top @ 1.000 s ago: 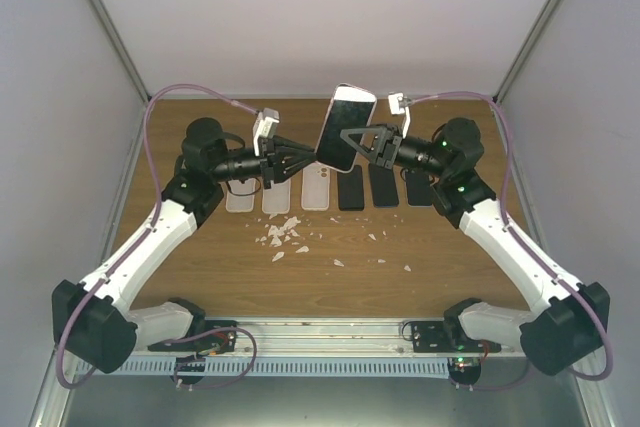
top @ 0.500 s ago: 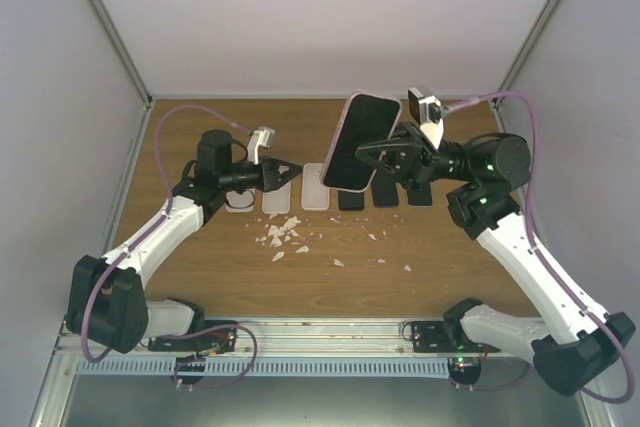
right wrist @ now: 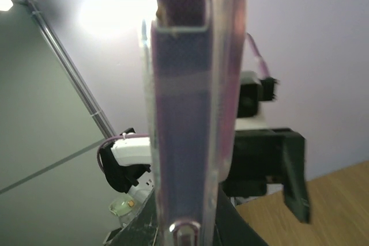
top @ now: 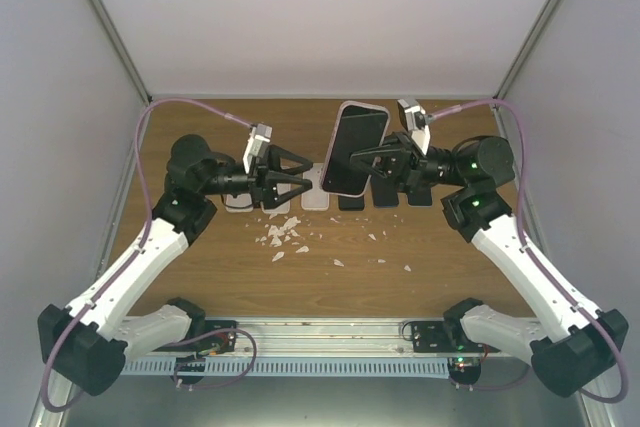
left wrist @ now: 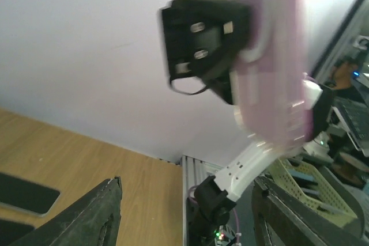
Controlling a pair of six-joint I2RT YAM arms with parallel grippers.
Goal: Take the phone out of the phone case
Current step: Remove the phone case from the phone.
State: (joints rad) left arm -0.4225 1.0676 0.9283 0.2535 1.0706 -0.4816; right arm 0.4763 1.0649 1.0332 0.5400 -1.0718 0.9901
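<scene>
The phone (top: 355, 150), dark screen up, sits inside a clear pinkish phone case (top: 364, 106) and is held tilted in the air above the table's middle. My right gripper (top: 372, 159) is shut on it from the right. In the right wrist view the cased phone (right wrist: 190, 113) stands edge-on between the fingers (right wrist: 230, 223). My left gripper (top: 306, 177) is open just left of the phone, apart from it. The left wrist view shows the blurred pink case (left wrist: 271, 73) well beyond the spread fingers (left wrist: 98, 217), nothing between them.
On the wooden table (top: 460, 267) below lies a row of clear cases (top: 275, 205) and black phones (top: 420, 192). White fragments (top: 285, 235) are scattered in front of the row. Grey walls and metal posts (top: 105, 27) close in the sides and back.
The left gripper drew back from the phone, then opened and rose toward it again. The right arm lifted and turned the phone so its dark face shows.
</scene>
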